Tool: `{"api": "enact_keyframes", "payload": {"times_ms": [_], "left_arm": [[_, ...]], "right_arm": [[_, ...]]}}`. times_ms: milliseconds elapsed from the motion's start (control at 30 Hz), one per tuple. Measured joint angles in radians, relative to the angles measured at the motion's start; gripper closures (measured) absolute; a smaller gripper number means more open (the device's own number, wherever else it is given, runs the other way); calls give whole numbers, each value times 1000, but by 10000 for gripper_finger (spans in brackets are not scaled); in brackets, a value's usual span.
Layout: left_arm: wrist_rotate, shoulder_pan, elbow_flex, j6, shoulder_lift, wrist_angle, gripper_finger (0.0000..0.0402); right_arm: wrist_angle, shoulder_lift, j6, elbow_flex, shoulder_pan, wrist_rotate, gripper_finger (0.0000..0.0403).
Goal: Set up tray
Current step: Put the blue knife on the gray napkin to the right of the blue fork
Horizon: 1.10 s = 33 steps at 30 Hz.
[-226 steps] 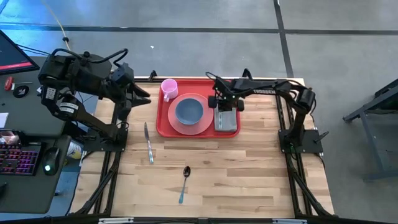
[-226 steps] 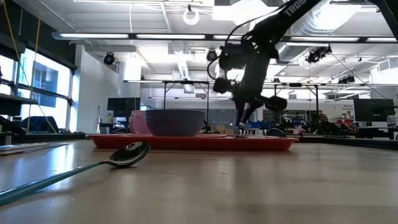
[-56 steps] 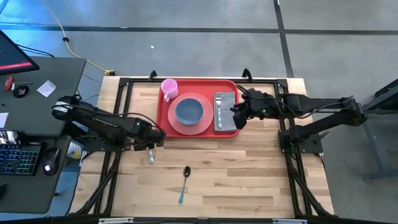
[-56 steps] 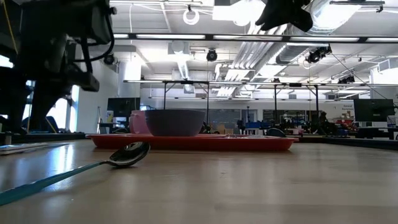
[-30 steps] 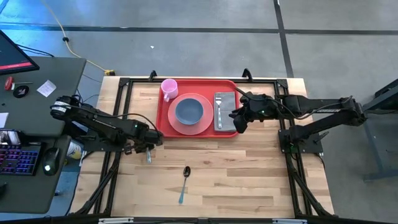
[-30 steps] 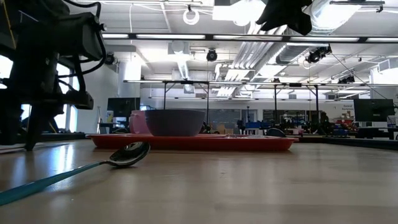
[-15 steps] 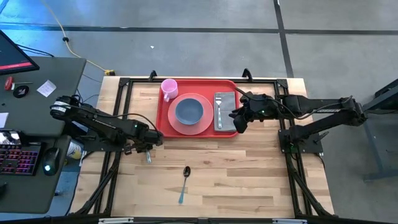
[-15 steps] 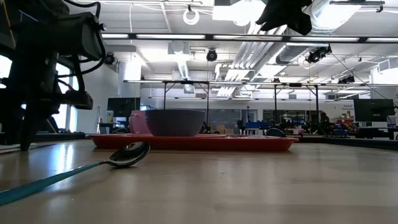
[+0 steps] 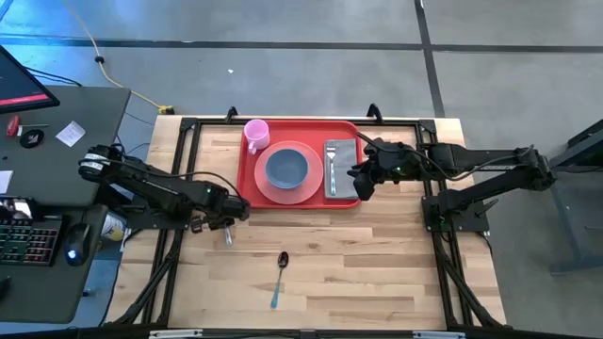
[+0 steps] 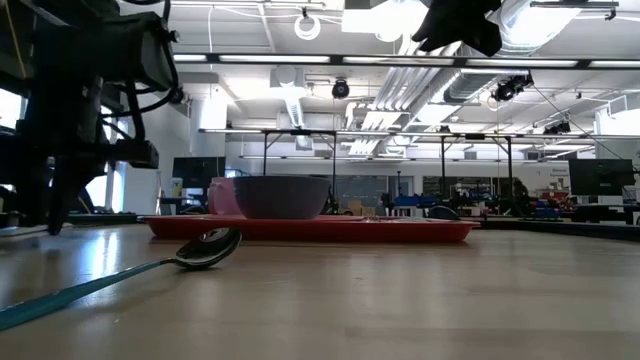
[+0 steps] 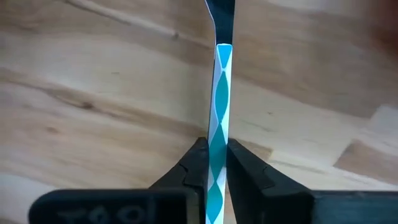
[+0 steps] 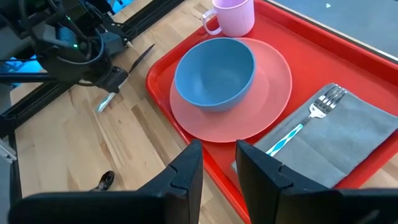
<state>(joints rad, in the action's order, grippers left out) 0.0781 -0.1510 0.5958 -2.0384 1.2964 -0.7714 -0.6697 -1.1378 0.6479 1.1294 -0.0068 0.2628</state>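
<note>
The red tray (image 9: 243, 185) lies at the table's far middle. It carries a salmon plate (image 9: 317, 185) with a blue bowl (image 9: 286, 169), a pink cup (image 9: 256, 133), and a grey napkin (image 9: 345, 185) with a fork (image 9: 331, 158) on it. My left gripper (image 9: 224, 217) is left of the tray's near left corner, shut on a knife (image 12: 124, 73) with a teal-and-white handle. My right gripper (image 12: 219, 163) hovers open above the tray's right edge, beside the napkin (image 12: 348, 143). A teal-handled spoon (image 9: 279, 275) lies on the wood near the table's front. My left gripper pinches the knife's patterned handle (image 11: 217, 158) between its two fingers, partway along the handle. The fingers come from above and lie across it. The blade (image 11: 221, 12) points toward the far edge and the handle's free end (image 9: 229, 239) toward the near edge. I cannot tell whether the knife is off the wood.
Bare wood lies between the tray's near rim (image 10: 400, 231) and the spoon (image 10: 205, 247). A desk with a keyboard and mouse stands beyond the table's left edge. Black frame rails run along the table's sides.
My left gripper has come down to the knife and shut on it. My right gripper has opened and risen away from the napkin.
</note>
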Motion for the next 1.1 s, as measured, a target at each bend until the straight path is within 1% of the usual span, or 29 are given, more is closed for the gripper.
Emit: {"api": "enact_keyframes", "payload": {"times_ms": [67, 200, 333, 467, 633, 667, 733, 833, 900, 1000, 1067, 1100], "left_arm": [[0, -1, 17, 4, 0, -2, 325], [-25, 0, 63, 39, 0, -43, 340], [-68, 0, 128, 62, -2, -89, 336], [-104, 0, 217, 105, -2, -149, 327], [-195, 0, 355, 186, -2, -185, 339], [-216, 0, 388, 210, -2, -187, 339], [-267, 0, 457, 279, -2, -180, 336], [-342, 0, 558, 421, -2, -150, 328], [-381, 0, 620, 527, -3, -122, 326], [-412, 0, 698, 685, -3, -48, 331], [-424, 0, 745, 792, -3, 21, 335], [-426, 0, 768, 841, -3, 62, 335]], "right_arm": [[0, 0, -1, 0, 0, 0, 316], [0, 0, -1, 0, 0, 0, 316], [0, 0, -1, 0, 0, 0, 316], [0, 0, -1, 0, 0, 0, 316], [2, 0, 7, 0, 0, -12, 316], [10, 0, 6, 0, 0, -35, 316], [56, 0, 3, 0, -4, -119, 316], [171, 0, 7, 0, -30, -305, 316], [274, 0, 29, 0, -54, -421, 316], [458, 0, 98, 0, -98, -578, 316], [593, 0, 155, 0, -123, -656, 316], [659, 0, 183, 0, -133, -673, 316]]}}
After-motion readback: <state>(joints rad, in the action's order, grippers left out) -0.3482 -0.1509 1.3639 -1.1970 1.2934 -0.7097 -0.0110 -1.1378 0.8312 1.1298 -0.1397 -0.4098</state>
